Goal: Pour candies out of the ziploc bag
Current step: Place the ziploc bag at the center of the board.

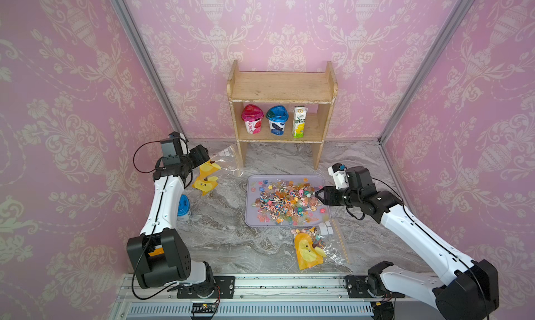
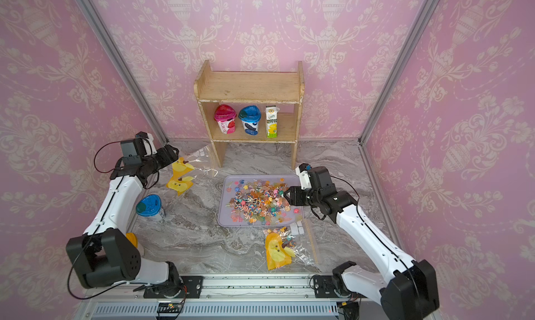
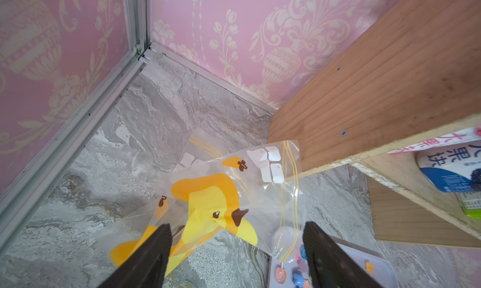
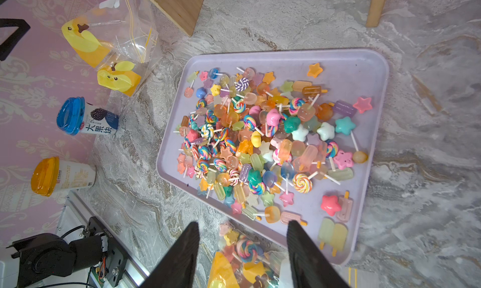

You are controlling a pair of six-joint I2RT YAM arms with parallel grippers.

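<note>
1. Across the middle of both top views, the candies [image 1: 285, 201] lie heaped on a lilac tray [image 1: 252, 220] that sits on the marble desk [image 1: 225, 240]: swirl lollipops, stars and ice-lolly shapes in many colours.
2. Just below the tray's lower right corner, a ziploc bag [image 1: 315, 247] with a yellow duck print lies flat on the desk. A small cluster of candies sits inside it, near its upper end.
3. Left of centre, two more duck-print bags [image 1: 207, 176] look empty. They lie beside a leg of the wooden shelf [image 1: 282, 87].
4. Left gripper [image 3: 236, 224]: its jaws are spread wide. The wrist view shows clear bag film between the fingers, with neither finger pressing on it.
5. Right gripper [image 4: 242, 223]: its jaws are about half apart with nothing between them. It hovers over the right part of the tray.
6. A blue-lidded cup [image 1: 183, 205] stands on the desk beside the left arm.
</note>
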